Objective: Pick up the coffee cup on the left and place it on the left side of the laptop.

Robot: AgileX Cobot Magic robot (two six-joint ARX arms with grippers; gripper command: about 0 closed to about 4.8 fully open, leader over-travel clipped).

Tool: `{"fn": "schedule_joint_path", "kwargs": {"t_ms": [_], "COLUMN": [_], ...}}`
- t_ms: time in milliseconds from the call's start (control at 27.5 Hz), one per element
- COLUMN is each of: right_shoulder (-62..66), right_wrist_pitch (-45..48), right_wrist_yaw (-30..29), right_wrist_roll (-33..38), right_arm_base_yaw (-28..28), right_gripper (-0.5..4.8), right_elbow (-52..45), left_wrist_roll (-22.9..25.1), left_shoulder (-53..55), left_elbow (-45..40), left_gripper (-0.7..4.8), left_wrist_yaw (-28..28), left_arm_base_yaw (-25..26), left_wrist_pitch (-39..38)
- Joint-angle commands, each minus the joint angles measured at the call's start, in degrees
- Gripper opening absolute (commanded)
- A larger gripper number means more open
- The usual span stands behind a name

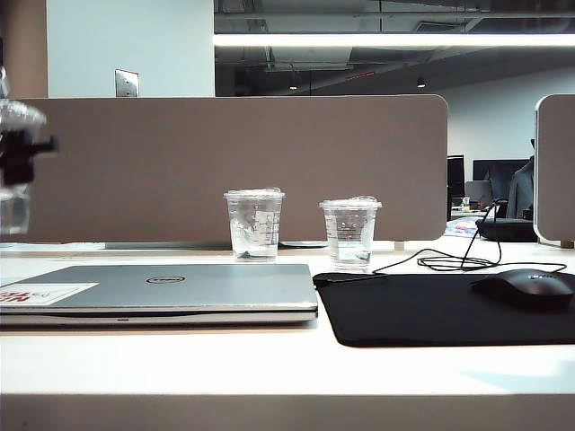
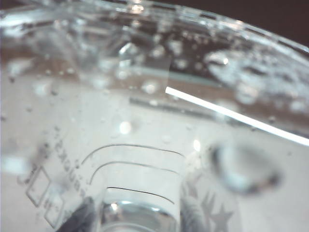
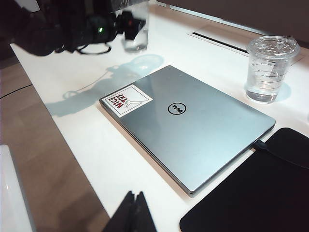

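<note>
The coffee cup [image 1: 13,193], clear plastic with a lid, hangs above the table at the far left, to the left of the laptop [image 1: 180,289]. My left gripper [image 1: 20,160] is shut on it, black fingers against its side. In the left wrist view the cup [image 2: 145,121] fills the picture, and the left gripper [image 2: 137,220] shows only as dark shapes through the plastic. The right wrist view has the cup [image 3: 135,29] in the left gripper [image 3: 104,26], beyond the silver laptop [image 3: 193,130] with its sticker. My right gripper [image 3: 136,205] is shut and empty, over the table's near edge.
Two shorter clear cups stand behind the laptop: a labelled cup [image 1: 254,224] and a smaller cup [image 1: 350,233]. A black mouse mat [image 1: 431,310] with a mouse [image 1: 526,287] and its cable lies to the right. A brown partition [image 1: 269,162] closes the back.
</note>
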Motion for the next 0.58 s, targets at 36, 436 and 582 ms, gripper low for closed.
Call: {"fn": "schedule_joint_path", "kwargs": {"t_ms": [36,436,582], "right_shoulder": [-0.1,-0.1,0.0], "right_wrist_pitch": [0.8,0.8,0.8], "right_wrist_yaw": [-0.8,-1.6,-1.6], "right_wrist_roll": [-0.2,-0.2,-0.2], "right_arm_base_yaw": [0.0,0.0,0.0], "right_gripper": [-0.04,-0.04,-0.04], "right_elbow": [0.4,0.4,0.4], "left_wrist_roll": [-1.0,0.3,0.4], "left_shoulder": [-0.5,0.8,2.8], "left_elbow": [-3.1,-10.6,-10.6], "left_gripper": [2.14,2.13,2.13], "left_wrist_yaw": [2.0,1.7,1.5], "left_arm_base_yaw": [0.1,0.2,1.1], "left_wrist_pitch": [4.6,11.9,13.1]}}
